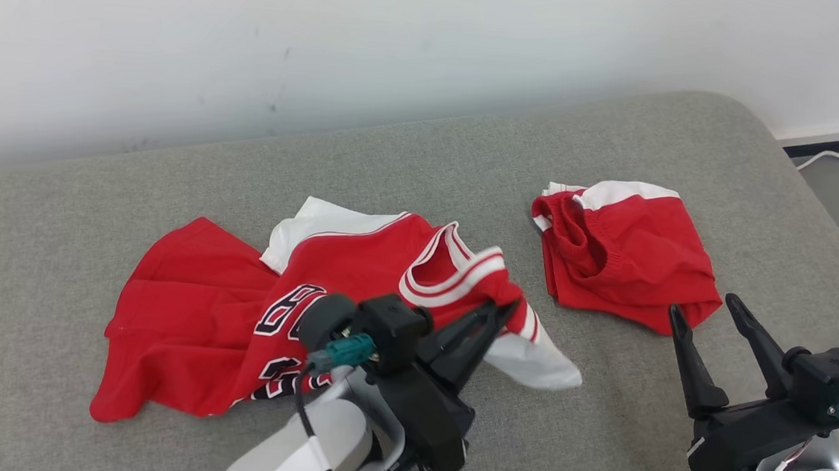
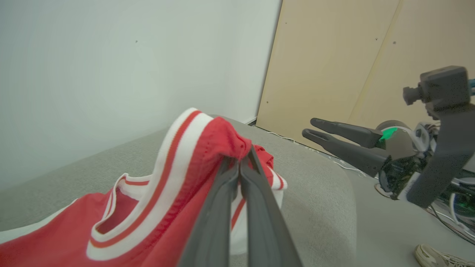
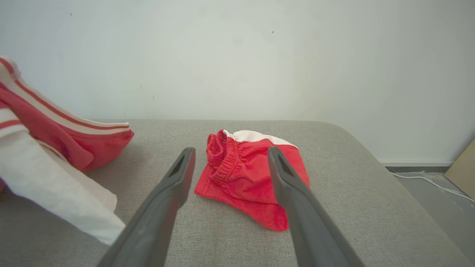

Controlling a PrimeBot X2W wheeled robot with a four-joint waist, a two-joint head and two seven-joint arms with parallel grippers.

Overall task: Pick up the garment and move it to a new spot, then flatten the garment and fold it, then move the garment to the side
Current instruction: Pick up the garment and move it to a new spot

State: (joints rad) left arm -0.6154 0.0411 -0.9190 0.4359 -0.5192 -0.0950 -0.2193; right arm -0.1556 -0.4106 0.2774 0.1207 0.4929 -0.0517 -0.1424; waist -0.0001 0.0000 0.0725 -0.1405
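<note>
Left jaws pinch the red jersey (image 1: 357, 260) at its striped shoulder.

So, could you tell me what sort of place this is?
Probably an indoor test room: a grey fabric-covered padded surface against a plain white wall, with a bare plywood panel alongside.

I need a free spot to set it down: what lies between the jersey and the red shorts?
Nothing: bare grey cushion separates the jersey from the red shorts, as seen in the head view and the right wrist view.
</note>
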